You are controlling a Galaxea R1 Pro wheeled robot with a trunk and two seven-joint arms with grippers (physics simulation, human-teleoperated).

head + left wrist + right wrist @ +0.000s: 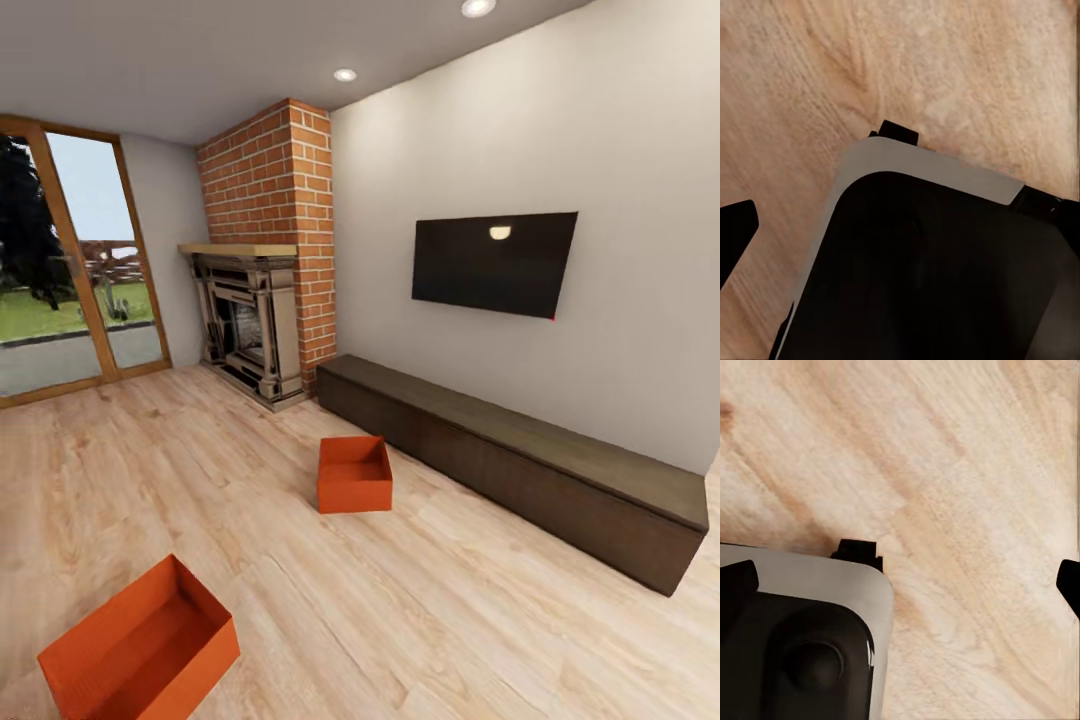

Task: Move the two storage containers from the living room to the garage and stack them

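Two orange-red storage containers rest on the light wood plank floor of the living room. One container stands mid-room in front of the long low cabinet. The other container lies at the near left, turned at an angle, open side up. In the left wrist view my left gripper hangs over the wood floor and the robot's own dark base, one black fingertip showing at the picture's edge. My right gripper also hangs over the floor, its fingertips far apart with nothing between them.
A long dark wood cabinet runs along the right wall under a wall-mounted TV. A brick fireplace fills the far corner, with wood-framed glass doors to its left. Wood floor stretches between the containers.
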